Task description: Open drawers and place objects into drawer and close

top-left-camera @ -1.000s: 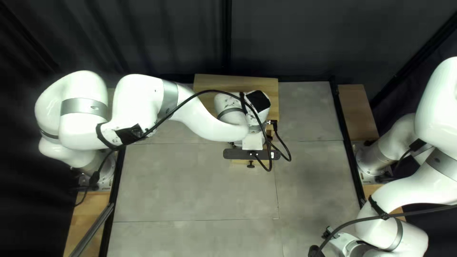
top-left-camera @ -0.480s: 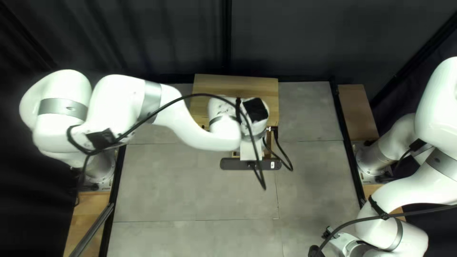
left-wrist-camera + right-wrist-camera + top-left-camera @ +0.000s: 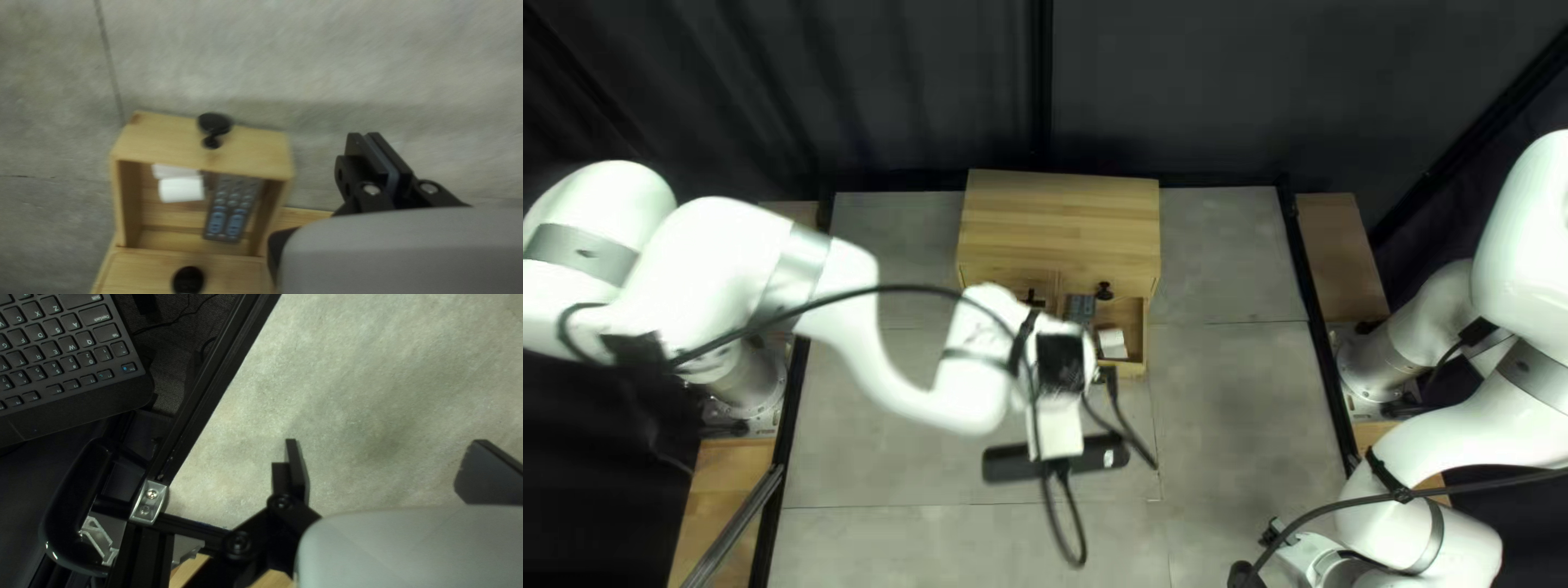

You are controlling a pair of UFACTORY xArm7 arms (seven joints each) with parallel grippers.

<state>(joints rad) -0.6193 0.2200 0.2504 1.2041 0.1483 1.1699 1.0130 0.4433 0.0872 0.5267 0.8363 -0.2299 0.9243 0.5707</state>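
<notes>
In the top left view my left gripper (image 3: 1056,430) is in front of the wooden cabinet (image 3: 1056,212), its fingers hidden. A lower drawer (image 3: 1135,327) stands open, holding a grey remote (image 3: 1079,308) and white objects (image 3: 1112,344). Seen from the left wrist, my left gripper (image 3: 372,136) is shut with nothing between its fingers, beside the drawer (image 3: 201,149); a black knob (image 3: 214,124) is on the drawer front. The remote (image 3: 231,208) lies beside a white roll-like object (image 3: 181,189). My right gripper (image 3: 1301,550) is at the near right; its right wrist view shows the gripper (image 3: 387,441) open and empty.
A black knob sits on the cabinet's upper front. Near my right gripper run a black frame rail (image 3: 210,392) and a black handle (image 3: 71,501), with a keyboard (image 3: 60,343) beyond the rail.
My left arm has pulled back from the cabinet toward the near edge and left, uncovering the cabinet top and the open drawer with its contents. The right arm has stayed still.
</notes>
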